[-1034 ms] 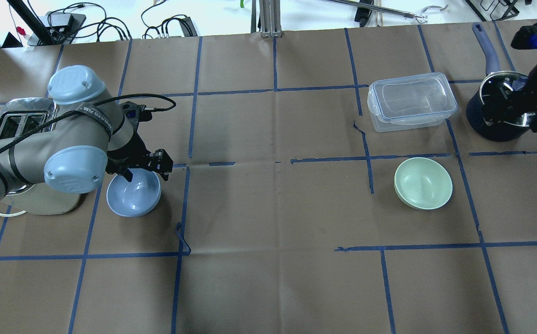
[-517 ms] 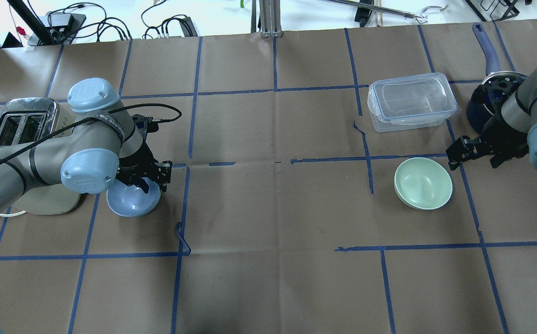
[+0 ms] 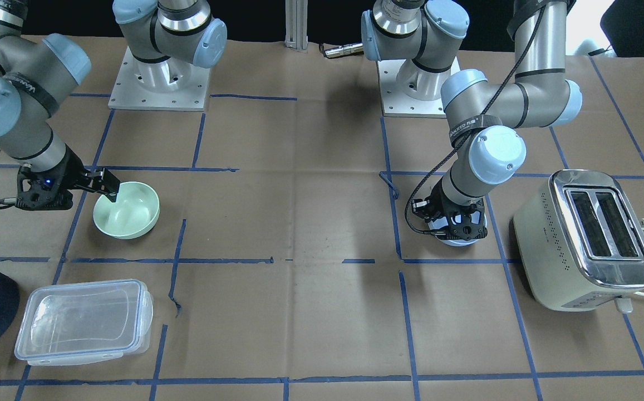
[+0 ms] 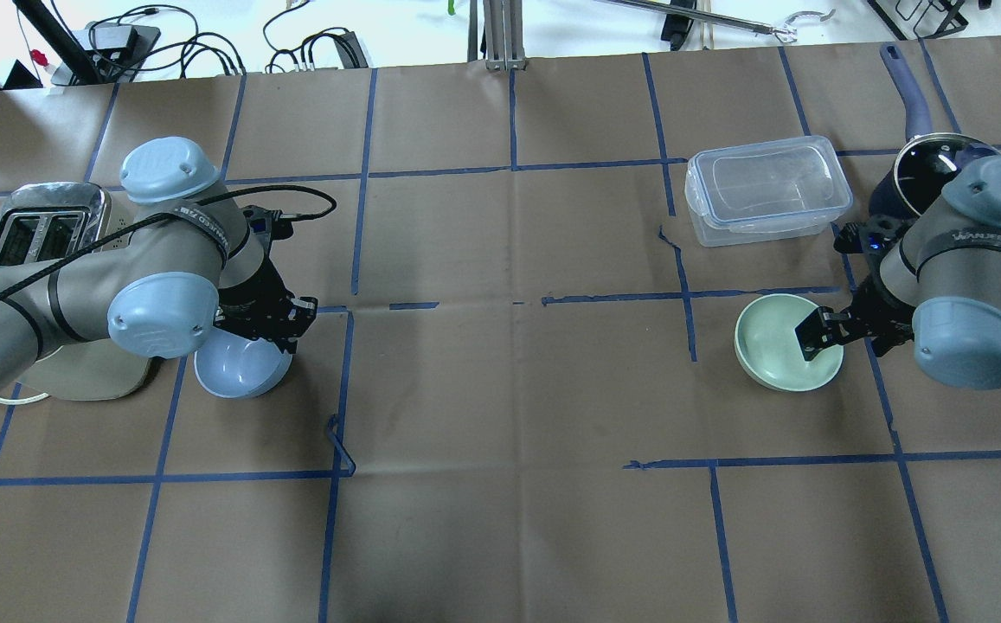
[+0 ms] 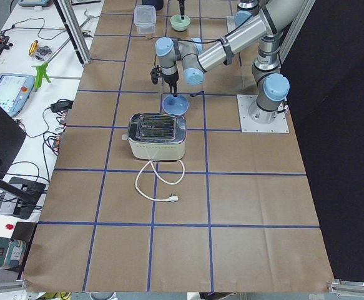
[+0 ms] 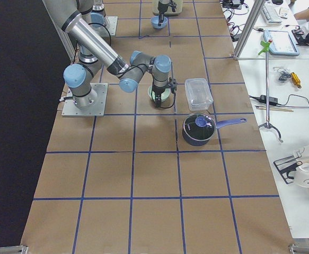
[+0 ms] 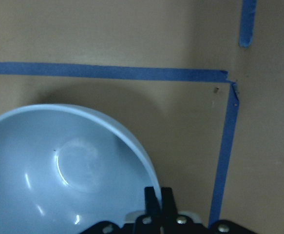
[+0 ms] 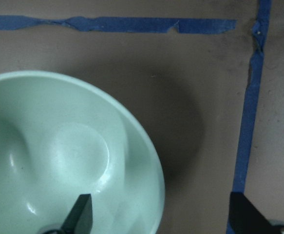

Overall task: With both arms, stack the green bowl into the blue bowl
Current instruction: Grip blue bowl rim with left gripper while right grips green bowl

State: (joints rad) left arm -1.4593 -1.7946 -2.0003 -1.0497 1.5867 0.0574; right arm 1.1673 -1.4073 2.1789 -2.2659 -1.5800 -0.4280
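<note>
The blue bowl sits left of centre beside the toaster. My left gripper is shut on its right rim. In the left wrist view the two fingers pinch the rim of the glossy blue bowl. The green bowl sits on the right half of the table. My right gripper is open and straddles its right rim. In the right wrist view one finger is inside the green bowl and the other is outside it, over the paper.
A cream and chrome toaster stands just left of the blue bowl, under my left arm. A clear lidded container and a dark saucepan with a blue handle stand behind the green bowl. Blue tape lines cross the brown paper.
My right arm swung from over the saucepan down to the green bowl's right rim. My left gripper lowered and closed on the blue bowl's rim, and the bowl shifted slightly left.
</note>
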